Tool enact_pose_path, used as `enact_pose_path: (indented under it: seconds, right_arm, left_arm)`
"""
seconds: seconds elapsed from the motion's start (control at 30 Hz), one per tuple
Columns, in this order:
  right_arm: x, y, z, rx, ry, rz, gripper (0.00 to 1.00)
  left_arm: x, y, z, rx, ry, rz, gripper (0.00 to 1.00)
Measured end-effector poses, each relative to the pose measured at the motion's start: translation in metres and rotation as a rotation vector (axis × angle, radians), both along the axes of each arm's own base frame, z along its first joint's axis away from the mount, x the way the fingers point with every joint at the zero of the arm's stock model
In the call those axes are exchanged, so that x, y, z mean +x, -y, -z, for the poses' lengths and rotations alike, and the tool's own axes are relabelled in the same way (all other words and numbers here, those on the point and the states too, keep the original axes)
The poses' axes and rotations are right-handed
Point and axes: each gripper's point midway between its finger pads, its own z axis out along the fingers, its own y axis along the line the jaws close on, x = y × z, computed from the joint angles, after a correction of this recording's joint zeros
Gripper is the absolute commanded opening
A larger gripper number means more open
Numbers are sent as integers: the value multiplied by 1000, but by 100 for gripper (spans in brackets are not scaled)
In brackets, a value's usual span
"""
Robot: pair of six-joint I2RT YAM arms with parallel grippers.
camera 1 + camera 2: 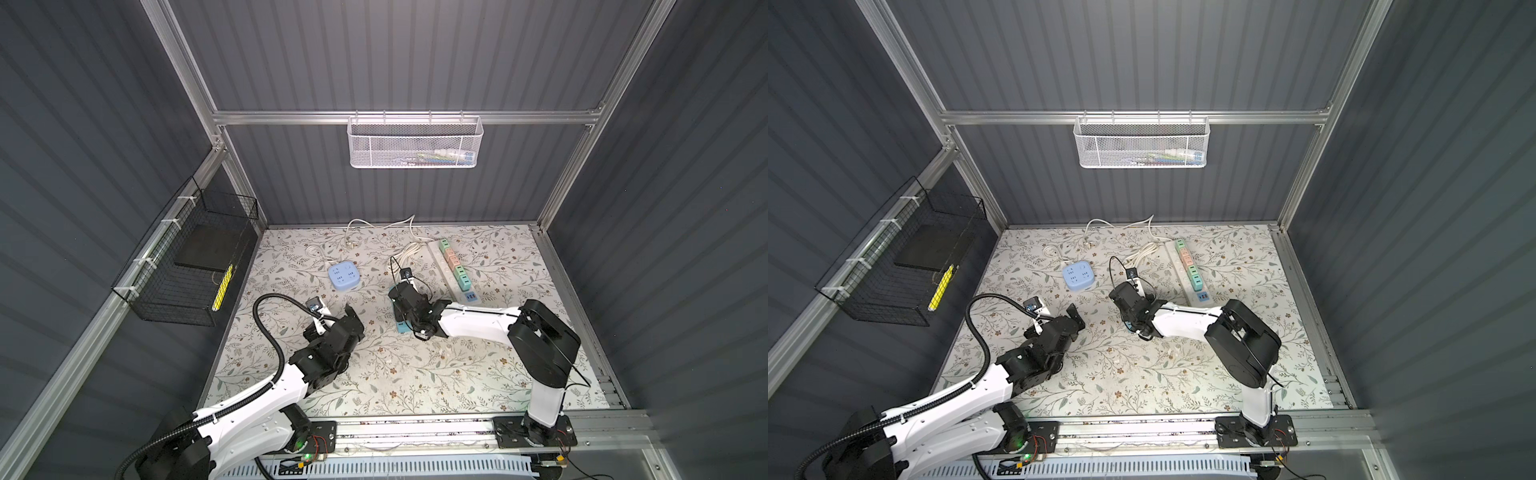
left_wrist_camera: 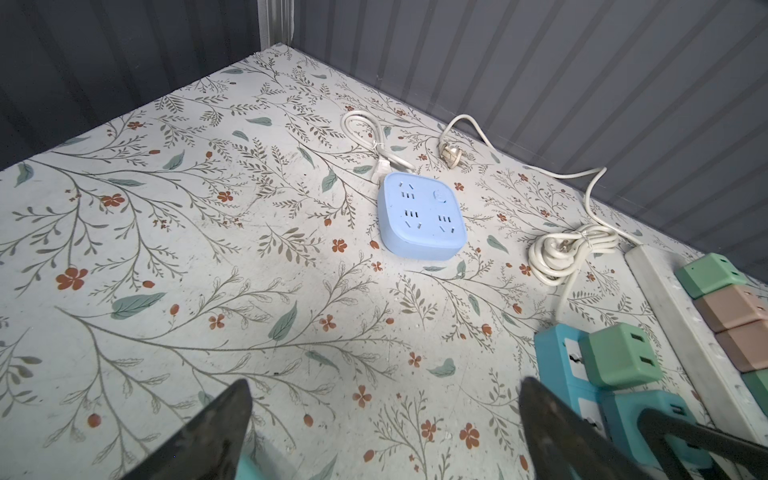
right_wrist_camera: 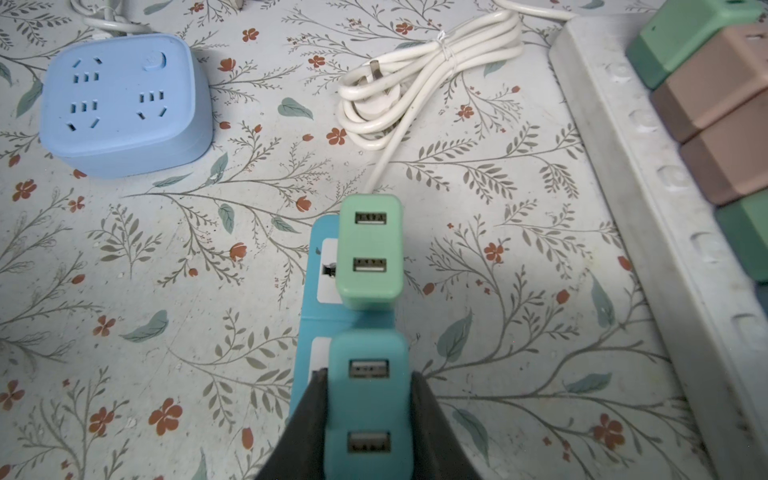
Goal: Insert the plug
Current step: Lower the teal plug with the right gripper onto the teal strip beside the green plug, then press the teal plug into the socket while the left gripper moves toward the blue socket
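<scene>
My right gripper [image 3: 369, 376] is shut on a teal plug [image 3: 368, 399] with two USB ports. It holds the plug upright against the teal power strip [image 3: 322, 266] lying on the table. A green plug [image 3: 370, 249] sits in the strip's socket just beyond it. In both top views the right gripper [image 1: 405, 311] points down over the strip [image 1: 402, 328] at mid-table. My left gripper [image 2: 385, 386] is open with nothing between its fingers. It hovers over the table to the left of the strip [image 2: 557, 357].
A light-blue square socket block [image 1: 343, 277] lies behind the left gripper. A long white strip [image 1: 453, 266] with several coloured plugs runs along the right. White cables [image 3: 415, 83] lie coiled between them. A black wire basket [image 1: 187, 266] hangs on the left wall and a white mesh basket [image 1: 415, 141] on the back wall.
</scene>
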Motion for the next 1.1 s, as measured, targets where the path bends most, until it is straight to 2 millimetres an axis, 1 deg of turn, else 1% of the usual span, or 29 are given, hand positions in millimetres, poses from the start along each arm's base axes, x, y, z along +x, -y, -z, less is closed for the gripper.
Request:
enact_pose_path:
  seconds: [0.07, 0.2, 0.33, 0.37, 0.43, 0.5, 0.57, 0.6, 0.63, 0.7, 0.73, 0.8, 0.9, 0.97, 1.0, 1.1]
  right_arm:
    - [1, -1, 4, -5, -2, 12, 24]
    - [1, -1, 5, -5, 10, 38, 24]
    - [1, -1, 6, -3, 21, 56, 31]
    - [1, -2, 5, -2, 23, 58, 34]
    - [0, -2, 6, 6, 18, 60, 43]
    - [-6, 1, 15, -22, -25, 40, 58]
    - [-11, 4, 20, -45, -55, 24, 68]
    - [-13, 4, 19, -54, -67, 10, 73]
    - [-14, 4, 15, -51, -70, 3, 76]
    - [-16, 4, -2, -37, -64, -18, 82]
    - [-15, 3, -12, -21, -53, -24, 84]
    - [-11, -1, -42, 24, -23, -43, 87]
    - [-7, -7, -73, 79, 5, -66, 89]
    - [-6, -10, -81, 96, 4, -81, 92]
    - [-8, -11, -80, 97, -5, -90, 93]
    - [-14, -13, -67, 80, -55, -114, 98]
  left_arm:
    - [0, 0, 0, 1, 0, 0, 100]
    - [0, 0, 0, 2, 0, 1, 100]
    - [0, 0, 0, 3, 0, 2, 100]
    - [0, 0, 0, 3, 0, 2, 100]
    - [0, 0, 0, 4, 0, 2, 100]
    - [0, 0, -1, 7, 0, 4, 100]
    - [0, 0, -1, 14, -1, 8, 100]
    - [0, 0, -1, 17, -1, 10, 100]
    - [0, 0, -2, 19, -1, 11, 100]
    - [1, 1, -4, 24, 1, 15, 100]
    - [1, 1, -5, 25, 1, 15, 100]
    - [2, 2, -9, 25, 7, 18, 100]
    - [3, 3, -14, 25, 14, 22, 100]
    - [4, 4, -17, 28, 18, 25, 100]
    - [4, 5, -18, 32, 19, 28, 100]
    - [6, 6, -24, 40, 25, 35, 100]
